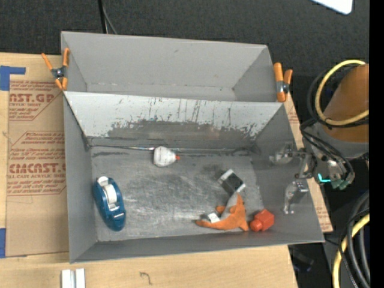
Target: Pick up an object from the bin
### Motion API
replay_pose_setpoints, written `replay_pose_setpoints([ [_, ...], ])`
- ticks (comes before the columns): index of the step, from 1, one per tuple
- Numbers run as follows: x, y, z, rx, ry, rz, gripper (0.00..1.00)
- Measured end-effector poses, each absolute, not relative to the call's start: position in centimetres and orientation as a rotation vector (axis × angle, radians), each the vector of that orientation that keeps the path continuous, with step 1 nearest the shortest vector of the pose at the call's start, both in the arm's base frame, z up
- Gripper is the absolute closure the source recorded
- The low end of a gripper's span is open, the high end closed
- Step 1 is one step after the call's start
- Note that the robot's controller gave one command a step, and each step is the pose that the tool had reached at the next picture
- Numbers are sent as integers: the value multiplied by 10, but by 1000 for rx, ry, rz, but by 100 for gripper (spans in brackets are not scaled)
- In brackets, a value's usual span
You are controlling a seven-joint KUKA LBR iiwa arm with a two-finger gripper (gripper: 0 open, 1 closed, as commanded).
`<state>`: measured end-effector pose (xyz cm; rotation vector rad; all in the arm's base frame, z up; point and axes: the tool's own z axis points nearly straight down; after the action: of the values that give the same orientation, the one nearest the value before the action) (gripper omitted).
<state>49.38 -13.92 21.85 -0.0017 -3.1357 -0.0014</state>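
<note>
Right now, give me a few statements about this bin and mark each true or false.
1. A blue-and-white object lies near the bin's left front corner. True.
2. The tool is lifting the orange flat thing. False: that thing lies on the floor, and the tool is apart from it, over the right wall.
3. A white round thing lies by the far wall. True.
4. The small red lump lies on the left side. False: it lies at the right front, beside the orange flat thing.

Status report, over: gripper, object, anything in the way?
Gripper open, empty, over right wall of bin. Nearest: small red piece, front right corner. Nothing in the way.
</note>
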Motion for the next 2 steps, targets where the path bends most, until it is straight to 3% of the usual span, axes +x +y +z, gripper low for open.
replay_pose_setpoints([
  [1, 496, -139, 222, 1, -3143, 1, 0],
  [2, 513, -118, 173, -91, -3149, 2, 0],
])
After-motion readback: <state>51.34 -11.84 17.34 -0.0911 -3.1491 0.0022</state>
